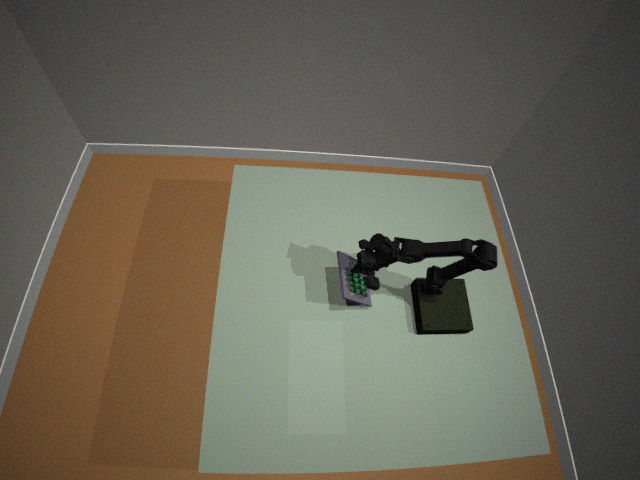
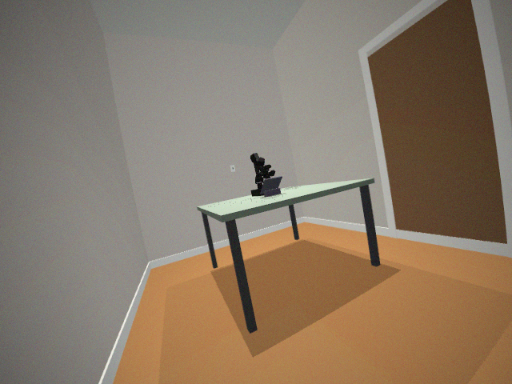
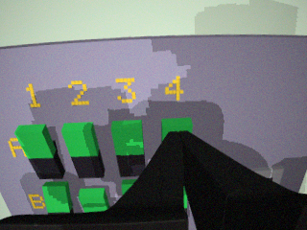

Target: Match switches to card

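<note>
Room: Gray walls enclose an orange floor (image 1: 170, 310) (image 2: 186, 330); in the exterior view, a brown door panel (image 2: 434, 132) stands at two o'clock.
Table: Pale green table (image 1: 268, 206) (image 2: 306, 191) bears the black arm (image 1: 439, 249) (image 2: 257, 167) on its dark base (image 1: 449, 317) (image 2: 255, 192).
Panel: Tilted purple switch panel (image 1: 341, 259) (image 2: 271, 184) (image 3: 110, 59) sits on the table, between nine and ten o'clock from the base in the top view.
Claw: Black claw (image 1: 356, 269) (image 2: 270, 170) (image 3: 177, 141) is fully closed, empty, its tips over switch A4 (image 3: 177, 126); contact cannot be confirmed.
Row A: Switches A1 (image 3: 35, 141), A2 (image 3: 81, 139) and A3 (image 3: 128, 138) show green far halves and dark near halves.
Card: Mostly hidden; colors unreadable.
</note>
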Available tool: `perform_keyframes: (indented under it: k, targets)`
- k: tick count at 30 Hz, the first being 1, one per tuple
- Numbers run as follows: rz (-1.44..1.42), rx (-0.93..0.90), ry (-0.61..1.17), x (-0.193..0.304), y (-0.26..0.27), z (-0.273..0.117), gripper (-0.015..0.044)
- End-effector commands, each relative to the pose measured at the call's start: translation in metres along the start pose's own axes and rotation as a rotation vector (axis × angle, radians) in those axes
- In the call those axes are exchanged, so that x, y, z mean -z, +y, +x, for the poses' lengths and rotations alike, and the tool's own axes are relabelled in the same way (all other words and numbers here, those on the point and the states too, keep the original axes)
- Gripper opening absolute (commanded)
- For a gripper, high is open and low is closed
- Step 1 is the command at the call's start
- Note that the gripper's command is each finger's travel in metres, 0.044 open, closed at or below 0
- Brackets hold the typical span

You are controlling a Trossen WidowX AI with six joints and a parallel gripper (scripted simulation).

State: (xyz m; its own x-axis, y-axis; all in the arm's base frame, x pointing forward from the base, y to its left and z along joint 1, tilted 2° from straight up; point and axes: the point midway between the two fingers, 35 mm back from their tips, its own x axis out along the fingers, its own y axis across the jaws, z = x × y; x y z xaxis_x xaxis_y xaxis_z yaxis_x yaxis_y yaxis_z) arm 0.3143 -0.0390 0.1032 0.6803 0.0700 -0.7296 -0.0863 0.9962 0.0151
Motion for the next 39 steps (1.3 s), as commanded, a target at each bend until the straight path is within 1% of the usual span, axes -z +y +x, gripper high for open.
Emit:
perform_keyframes:
  k: [1,39]
  targets:
    - [0.006,0.002,0.002,0.0006,-0.0001,0.0012,0.0000]
    - [0.006,0.002,0.002,0.0005,-0.0001,0.0048,0.0000]
